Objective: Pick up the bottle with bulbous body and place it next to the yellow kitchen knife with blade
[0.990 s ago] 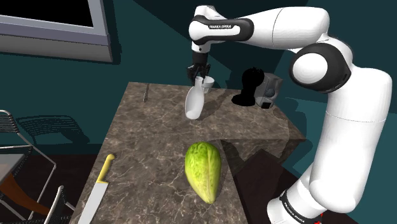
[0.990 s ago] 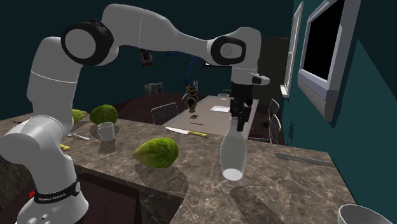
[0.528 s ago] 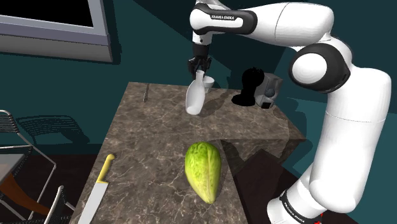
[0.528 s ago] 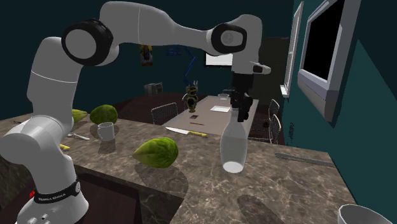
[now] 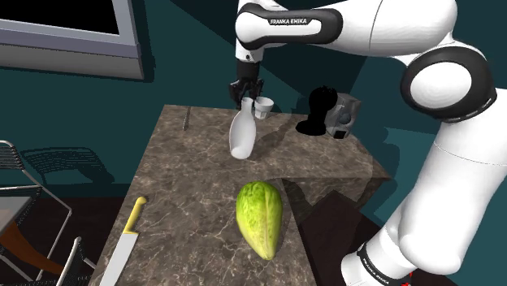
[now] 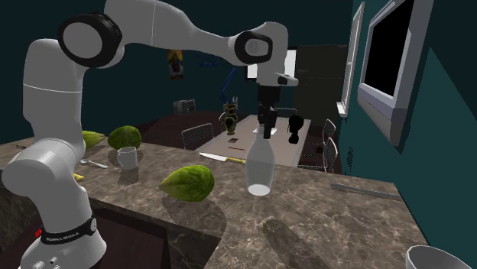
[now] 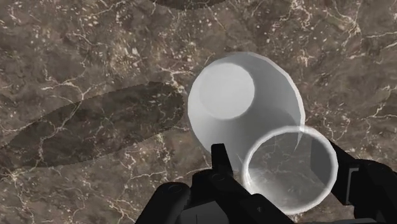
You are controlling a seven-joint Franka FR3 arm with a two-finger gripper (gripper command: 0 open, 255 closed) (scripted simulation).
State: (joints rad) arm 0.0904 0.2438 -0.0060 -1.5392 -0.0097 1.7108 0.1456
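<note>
A white bottle (image 5: pixel 242 136) with a narrow neck and bulbous body hangs above the marble counter (image 5: pixel 195 175), held by its neck in my black gripper (image 5: pixel 245 98). In the second exterior view the bottle (image 6: pixel 260 170) dangles under the gripper (image 6: pixel 266 133), clear of the counter. In the wrist view the bottle (image 7: pixel 245 105) sits clasped between the fingers (image 7: pixel 224 167), its open mouth nearest the camera. The yellow-handled kitchen knife (image 5: pixel 123 244) lies at the counter's near left corner in the shoulder view, far from the bottle; the knife (image 6: pixel 224 159) appears beyond the bottle in the second exterior view.
A green lettuce-like vegetable (image 5: pixel 259 218) lies to the right of the knife in the shoulder view. A small white cup (image 5: pixel 262 106) and a black object (image 5: pixel 320 110) stand at the counter's far end. A white mug (image 6: pixel 127 158) and more green produce (image 6: pixel 124 137) sit elsewhere. A thin utensil (image 5: pixel 185 119) lies by the far left edge.
The arm has carried the bottle towards the shoulder view's left and slightly nearer the knife side; in the second exterior view it moved left. The grip has stayed the same.
</note>
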